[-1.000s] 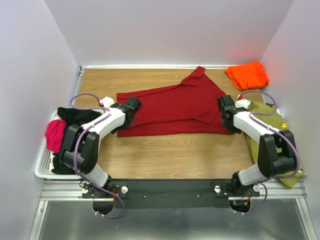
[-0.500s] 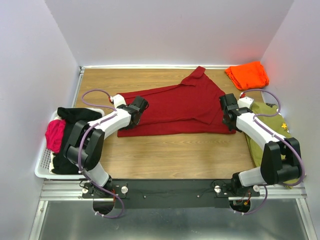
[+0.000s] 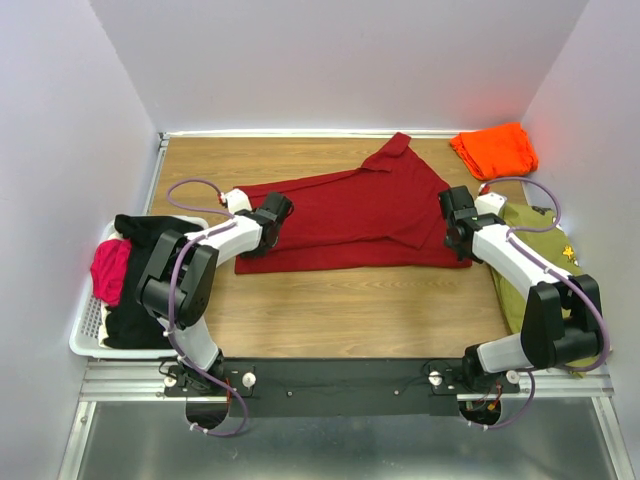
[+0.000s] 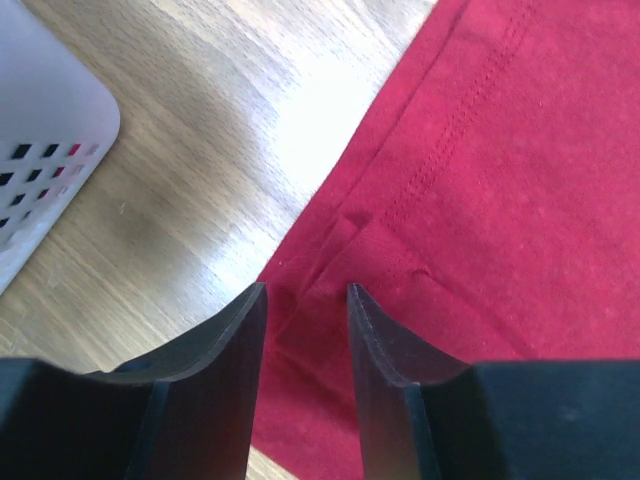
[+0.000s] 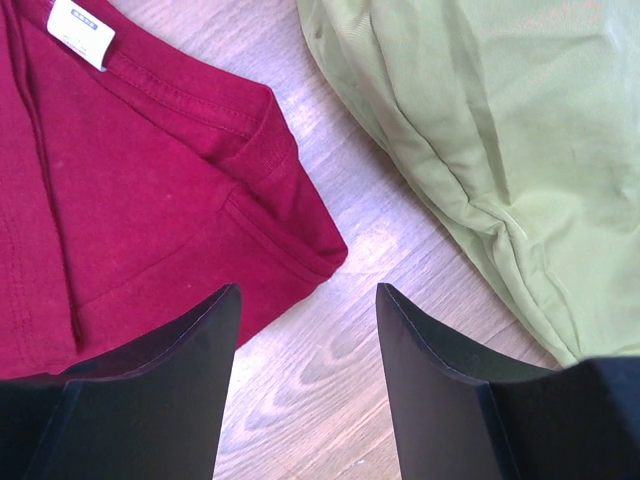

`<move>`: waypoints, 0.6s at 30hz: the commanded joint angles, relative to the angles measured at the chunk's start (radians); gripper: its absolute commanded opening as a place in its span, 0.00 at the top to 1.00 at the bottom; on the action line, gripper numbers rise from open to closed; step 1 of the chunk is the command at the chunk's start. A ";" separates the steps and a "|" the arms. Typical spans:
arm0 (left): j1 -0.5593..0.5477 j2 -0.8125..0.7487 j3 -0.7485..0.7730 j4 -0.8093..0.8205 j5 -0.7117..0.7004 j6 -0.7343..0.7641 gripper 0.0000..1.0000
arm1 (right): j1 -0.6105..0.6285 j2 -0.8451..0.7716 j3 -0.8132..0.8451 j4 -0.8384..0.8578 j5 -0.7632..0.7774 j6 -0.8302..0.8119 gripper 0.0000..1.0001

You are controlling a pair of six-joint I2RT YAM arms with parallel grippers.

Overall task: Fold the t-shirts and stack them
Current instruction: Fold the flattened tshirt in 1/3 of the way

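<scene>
At the far left of the overhead view we see a white basket [image 3: 82, 340] holding black cloth [image 3: 150, 232] and pink cloth [image 3: 110, 268]. Just right of it, the left gripper [image 3: 272, 215] sits over the left end of the dark red t-shirt [image 3: 350, 215]. The shirt lies partly folded across the middle of the wooden table [image 3: 340, 310].

In the left wrist view, the left fingers [image 4: 215, 370] stand narrow, with only a slim gap between them. A creased corner of the shirt's hem lies in that gap. The rest of the red cloth fills the right half of that frame, and bare wood and a corner of the basket lie to the upper left. We see the pads apart, not pressed together on the cloth.

Further right in the overhead view, the right gripper [image 3: 452, 225] is at the right end of the same shirt. In the right wrist view, the right fingers [image 5: 170, 370] are spread wide. The shirt's corner reaches in from the upper left and ends just above the gap, nearer the right-hand finger. The wood directly between the tips is bare only on the right, and nothing is held. The white neck label [image 5: 80, 30] shows at the top left of that frame.

An olive garment [image 5: 480, 120] fills the upper right of the wrist frame, close to the red corner but apart from it. At the upper right of the overhead view, the orange t-shirt [image 3: 493, 150] lies folded in the table's far corner, well apart from both grippers.
</scene>
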 commanded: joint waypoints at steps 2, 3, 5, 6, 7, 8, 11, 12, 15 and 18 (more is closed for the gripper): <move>0.012 0.002 -0.012 0.028 -0.013 0.017 0.56 | -0.001 0.014 0.033 -0.004 -0.007 0.007 0.35; 0.013 0.004 -0.014 0.036 -0.010 0.018 0.60 | 0.001 0.014 0.033 -0.004 -0.007 0.007 0.36; 0.015 0.007 -0.022 0.048 -0.004 0.029 0.64 | 0.002 0.011 0.031 -0.004 -0.007 0.005 0.36; 0.018 0.011 -0.023 0.060 0.005 0.033 0.67 | 0.002 0.010 0.033 -0.004 -0.006 0.005 0.36; 0.019 0.013 -0.026 0.066 0.010 0.038 0.69 | 0.001 0.007 0.033 -0.004 -0.004 0.005 0.36; 0.021 0.013 -0.029 0.075 0.018 0.053 0.69 | 0.002 0.005 0.031 -0.004 -0.004 0.004 0.36; 0.027 0.005 -0.046 0.109 0.041 0.066 0.70 | 0.002 0.000 0.031 -0.004 -0.001 0.002 0.36; 0.029 0.002 -0.052 0.118 0.048 0.073 0.70 | 0.002 -0.001 0.030 -0.004 -0.001 0.002 0.36; 0.041 -0.007 -0.066 0.119 0.059 0.072 0.67 | 0.002 0.002 0.028 -0.004 -0.001 0.004 0.36; 0.056 -0.015 -0.084 0.143 0.088 0.085 0.62 | 0.002 0.003 0.026 -0.004 -0.002 0.005 0.36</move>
